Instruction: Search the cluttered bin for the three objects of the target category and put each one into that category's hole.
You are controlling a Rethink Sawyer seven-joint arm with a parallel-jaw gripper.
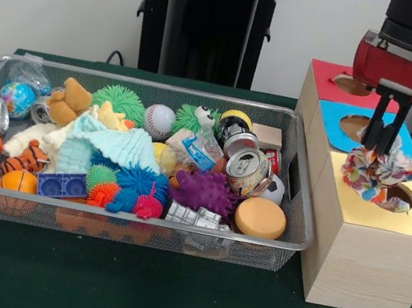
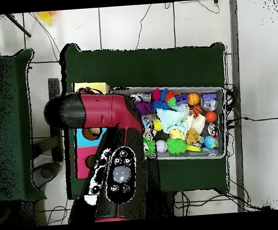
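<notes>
While the front view is consulted, the gripper [image 1: 382,144] is seen at the right of the frame, closed on a multicoloured cloth toy [image 1: 381,176] that is held beside the hole [image 1: 403,195] in the yellow section of the wooden box [image 1: 357,266]. The toy is bunched at the hole's rim and is not yet released; whether any part has entered cannot be told. A blue section [image 1: 340,111] and a red section [image 1: 324,72] with their own holes lie further up the frame. At the left and centre, the mesh bin [image 1: 296,240] is still crowded: a knitted teal cloth [image 1: 112,148], a plush bear [image 1: 70,102], a crushed can [image 1: 248,169], a purple spiky ball [image 1: 206,192] and a baseball [image 1: 159,120] are noted. One delivery is judged to be near completion; how many went before cannot be determined, and further soft items appear to remain in the bin.

When the overhead view is consulted, the red arm [image 2: 103,113] is seen to cover most of the box [image 2: 91,87] at centre left, so the gripper, toy and yellow hole are hidden. The bin [image 2: 218,91] at centre right is laid out in plan, giving what the front view lacks: contents by position, unobstructed by the near wall.
</notes>
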